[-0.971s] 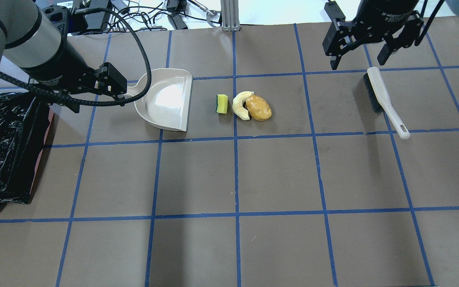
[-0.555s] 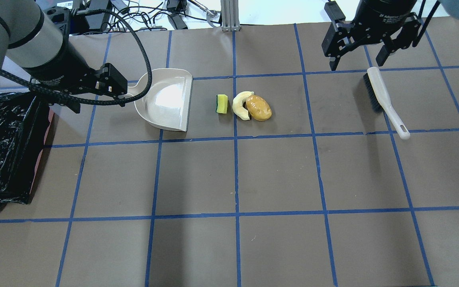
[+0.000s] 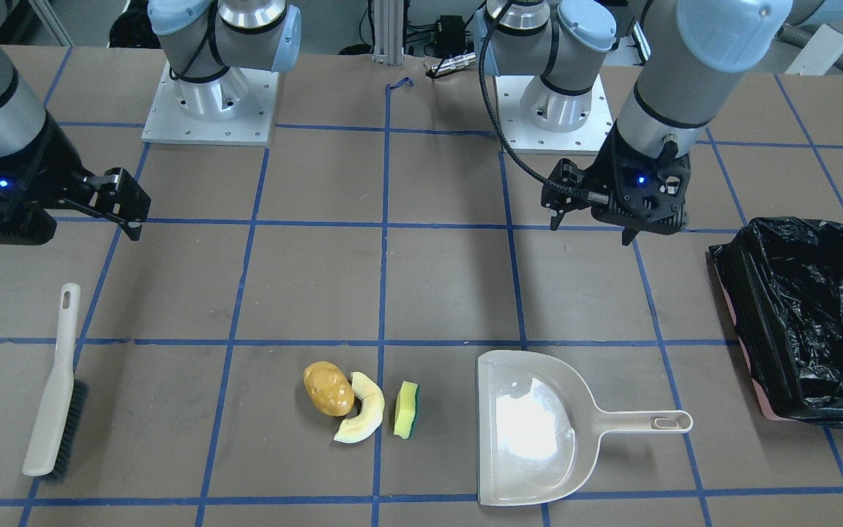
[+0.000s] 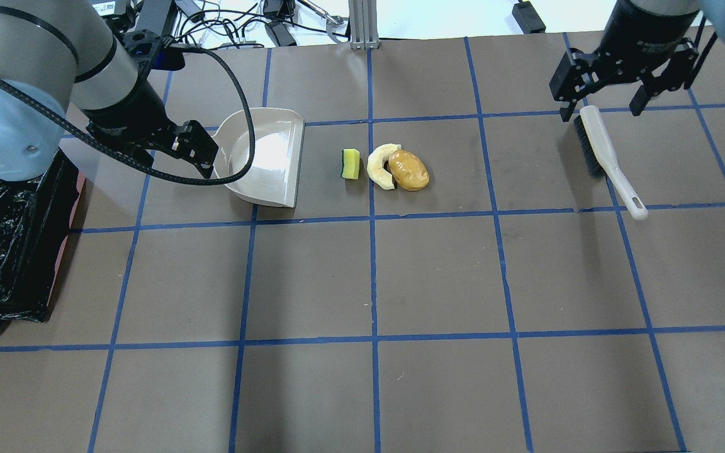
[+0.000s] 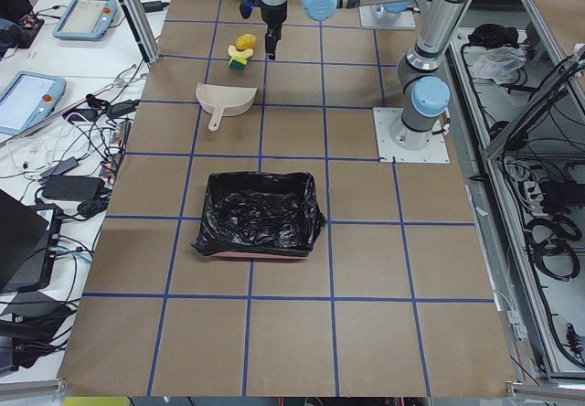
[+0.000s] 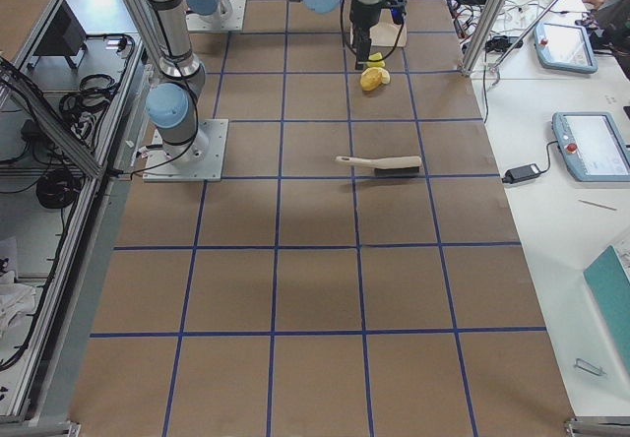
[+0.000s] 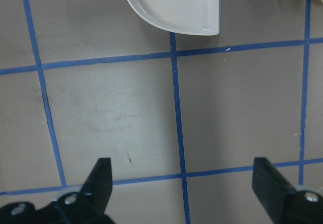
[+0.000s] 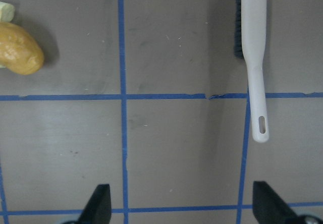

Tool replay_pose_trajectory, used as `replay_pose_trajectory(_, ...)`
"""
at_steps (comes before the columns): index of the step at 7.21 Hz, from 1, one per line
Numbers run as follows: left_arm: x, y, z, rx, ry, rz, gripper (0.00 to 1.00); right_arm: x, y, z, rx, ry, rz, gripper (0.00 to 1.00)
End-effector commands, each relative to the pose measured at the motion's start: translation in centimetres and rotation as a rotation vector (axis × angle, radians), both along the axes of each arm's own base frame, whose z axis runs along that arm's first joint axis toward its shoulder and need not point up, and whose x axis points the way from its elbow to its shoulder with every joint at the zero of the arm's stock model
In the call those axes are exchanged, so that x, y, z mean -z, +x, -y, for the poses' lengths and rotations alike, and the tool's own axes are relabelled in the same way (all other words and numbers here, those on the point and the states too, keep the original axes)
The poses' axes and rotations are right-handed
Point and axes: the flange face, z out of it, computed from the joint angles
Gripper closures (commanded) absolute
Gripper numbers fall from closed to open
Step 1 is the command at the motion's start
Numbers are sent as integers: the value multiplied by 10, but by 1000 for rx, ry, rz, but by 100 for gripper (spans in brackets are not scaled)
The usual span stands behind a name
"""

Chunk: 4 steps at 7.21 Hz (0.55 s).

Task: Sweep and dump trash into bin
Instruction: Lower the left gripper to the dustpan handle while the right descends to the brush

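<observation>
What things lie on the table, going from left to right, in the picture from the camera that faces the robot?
brush → potato → pale slice → sponge → dustpan → bin

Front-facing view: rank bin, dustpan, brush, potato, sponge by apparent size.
1. bin
2. dustpan
3. brush
4. potato
5. sponge
The last two are close; the potato looks slightly bulkier.

Crinkled glossy plastic bin (image 3: 795, 236), smooth plastic dustpan (image 3: 531, 439), glossy lump (image 3: 328, 389), matt table (image 3: 436, 293)
</observation>
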Motion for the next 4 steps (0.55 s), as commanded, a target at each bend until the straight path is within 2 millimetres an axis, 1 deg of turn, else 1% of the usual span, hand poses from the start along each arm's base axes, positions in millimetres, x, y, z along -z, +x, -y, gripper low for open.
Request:
replay_pose_trajectory(1,61,5,55,368,-54,32,0,67,-62,-1,-17,0,3,1)
replay_pose_trajectory(2,83,12,79,656,-78,116,0,90,-66,2,-20,-18,-15,1)
replay_pose_trajectory(3,97,17,94,815,-86,171,0,136,-84,15,-50,-4,-127,3)
replay_pose_trajectory(4,110,26,111,914,-73,169,0,158,-87,14,-102,21,-139,3)
